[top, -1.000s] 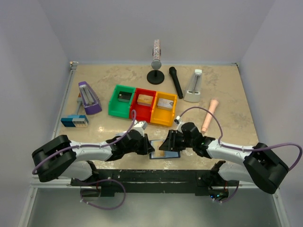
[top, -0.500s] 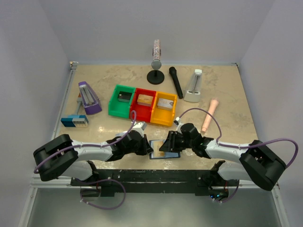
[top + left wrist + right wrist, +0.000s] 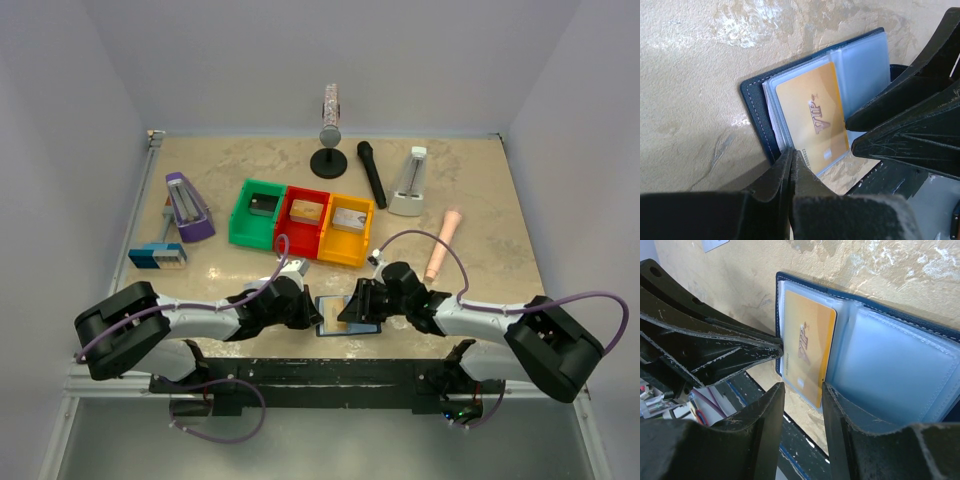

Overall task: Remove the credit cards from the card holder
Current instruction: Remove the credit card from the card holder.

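Note:
The card holder (image 3: pixel 333 327) (image 3: pixel 756 107) (image 3: pixel 900 365) lies open near the table's front edge, navy cover down and pale blue-grey sleeves up. A yellow-gold credit card (image 3: pixel 812 115) (image 3: pixel 807 347) (image 3: pixel 350 309) sits in its left sleeve, poking out toward the middle fold. The other credit cards are hidden. My left gripper (image 3: pixel 792 151) (image 3: pixel 318 317) is shut, its tips meeting at the holder's left edge beside the gold card; nothing shows between them. My right gripper (image 3: pixel 801 388) (image 3: pixel 354 304) is open, its fingers astride the card's near corner, one resting on the right sleeve.
Green (image 3: pixel 256 213), red (image 3: pixel 303 220) and yellow (image 3: pixel 347 228) bins hold small boxes behind the holder. A blue-and-white gadget (image 3: pixel 157 256), purple metronome (image 3: pixel 186 208), white metronome (image 3: pixel 408 182), black microphone (image 3: pixel 371 172), stand (image 3: pixel 329 150) and peach handle (image 3: pixel 441 244) lie around. The black front rail (image 3: pixel 330 368) runs just below.
My left gripper's jaws have closed at the holder's edge. My right gripper has hardly moved over the holder but has narrowed slightly.

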`<action>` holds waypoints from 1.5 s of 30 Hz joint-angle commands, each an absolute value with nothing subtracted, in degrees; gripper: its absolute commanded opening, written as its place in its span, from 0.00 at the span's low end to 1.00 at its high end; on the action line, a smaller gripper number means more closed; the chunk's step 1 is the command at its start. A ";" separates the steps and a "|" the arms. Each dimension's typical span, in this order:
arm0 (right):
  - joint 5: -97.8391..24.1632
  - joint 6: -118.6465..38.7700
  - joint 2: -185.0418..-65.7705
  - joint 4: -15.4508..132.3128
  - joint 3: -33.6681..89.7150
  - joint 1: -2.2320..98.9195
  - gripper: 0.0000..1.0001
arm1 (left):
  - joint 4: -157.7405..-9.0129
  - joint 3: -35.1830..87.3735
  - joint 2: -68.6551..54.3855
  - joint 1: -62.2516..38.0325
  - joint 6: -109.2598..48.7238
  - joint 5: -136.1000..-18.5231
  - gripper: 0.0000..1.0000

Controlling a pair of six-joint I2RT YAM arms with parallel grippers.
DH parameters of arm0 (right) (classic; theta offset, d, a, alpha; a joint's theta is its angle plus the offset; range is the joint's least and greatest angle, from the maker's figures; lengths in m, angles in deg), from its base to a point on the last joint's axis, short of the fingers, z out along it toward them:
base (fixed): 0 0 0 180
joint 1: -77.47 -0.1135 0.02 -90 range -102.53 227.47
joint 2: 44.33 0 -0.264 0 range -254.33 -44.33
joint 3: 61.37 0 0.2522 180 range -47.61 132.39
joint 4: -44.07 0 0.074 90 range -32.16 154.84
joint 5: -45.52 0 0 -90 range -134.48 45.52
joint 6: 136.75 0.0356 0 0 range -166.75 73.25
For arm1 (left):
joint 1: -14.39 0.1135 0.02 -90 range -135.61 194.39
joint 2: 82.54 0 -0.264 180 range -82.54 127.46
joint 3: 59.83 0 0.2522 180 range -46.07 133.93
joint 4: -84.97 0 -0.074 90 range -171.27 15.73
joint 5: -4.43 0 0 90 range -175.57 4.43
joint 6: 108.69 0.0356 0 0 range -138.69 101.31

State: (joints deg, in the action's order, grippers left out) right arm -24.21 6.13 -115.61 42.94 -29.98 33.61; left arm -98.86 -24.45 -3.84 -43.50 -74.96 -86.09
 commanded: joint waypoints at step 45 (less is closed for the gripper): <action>-19.26 5.19 -116.66 27.25 -33.81 33.70 0.41 | -99.73 -26.30 -3.44 -43.53 -75.55 -87.68 0.00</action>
